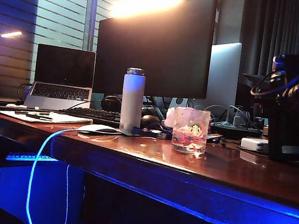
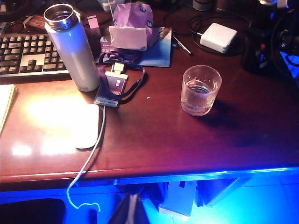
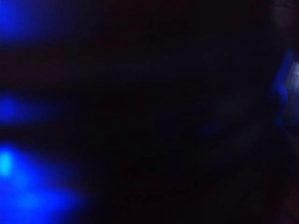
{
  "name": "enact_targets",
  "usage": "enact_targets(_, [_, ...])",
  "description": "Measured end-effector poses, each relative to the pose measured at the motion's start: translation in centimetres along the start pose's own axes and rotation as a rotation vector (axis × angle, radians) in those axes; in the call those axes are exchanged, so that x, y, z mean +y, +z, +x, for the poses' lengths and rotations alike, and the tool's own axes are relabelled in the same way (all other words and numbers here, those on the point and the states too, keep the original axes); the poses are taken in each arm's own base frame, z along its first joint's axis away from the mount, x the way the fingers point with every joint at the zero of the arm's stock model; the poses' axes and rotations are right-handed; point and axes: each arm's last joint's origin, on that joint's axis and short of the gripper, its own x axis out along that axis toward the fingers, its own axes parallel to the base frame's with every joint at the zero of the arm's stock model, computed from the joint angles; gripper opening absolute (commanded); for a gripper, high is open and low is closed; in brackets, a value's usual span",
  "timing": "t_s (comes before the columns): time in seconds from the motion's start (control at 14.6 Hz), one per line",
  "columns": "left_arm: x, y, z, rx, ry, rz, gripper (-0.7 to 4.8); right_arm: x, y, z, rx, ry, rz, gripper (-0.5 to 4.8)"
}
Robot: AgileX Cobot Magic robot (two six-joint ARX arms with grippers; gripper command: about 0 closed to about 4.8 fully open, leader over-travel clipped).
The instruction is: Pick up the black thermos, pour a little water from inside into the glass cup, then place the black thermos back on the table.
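Note:
The black thermos [image 1: 284, 134] stands upright at the right end of the table [image 1: 133, 156], its pale band just above the wood. My right gripper [image 1: 288, 104] is closed round its upper body; the right wrist view is filled with blurred black. The glass cup [image 1: 191, 129] sits left of the thermos, apart from it, and holds a little water [image 2: 200, 91]. From the left wrist view the thermos [image 2: 254, 53] is a dark shape beyond the cup. My left gripper [image 2: 133, 211] hangs shut and empty well above the table's height.
A white slim bottle [image 1: 132, 100] with a silver cap stands left of the cup, next to a lanyard with a badge [image 2: 114, 86], a white mouse [image 2: 88, 126] and a keyboard [image 2: 28, 53]. A white charger [image 2: 217, 37] lies by the thermos. Monitors and a laptop [image 1: 60, 79] line the back.

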Motion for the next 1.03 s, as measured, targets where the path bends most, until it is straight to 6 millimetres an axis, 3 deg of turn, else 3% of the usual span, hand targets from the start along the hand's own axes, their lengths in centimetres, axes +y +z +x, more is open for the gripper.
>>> enact_targets(0.55, [0.0,0.0,0.0,0.000,0.000,0.000,-0.03,4.6,1.2,-1.4,-0.026,0.145,-0.082,0.12])
enact_targets(0.82, [0.0,0.0,0.0,0.000,0.000,0.000,-0.03,6.2,4.0,-0.4,-0.019,0.148,-0.129,0.12])
enact_targets(1.03, [0.0,0.0,0.0,0.000,0.000,0.000,-0.03,6.7,4.3,-0.4,-0.002,0.159,-0.219,0.12])
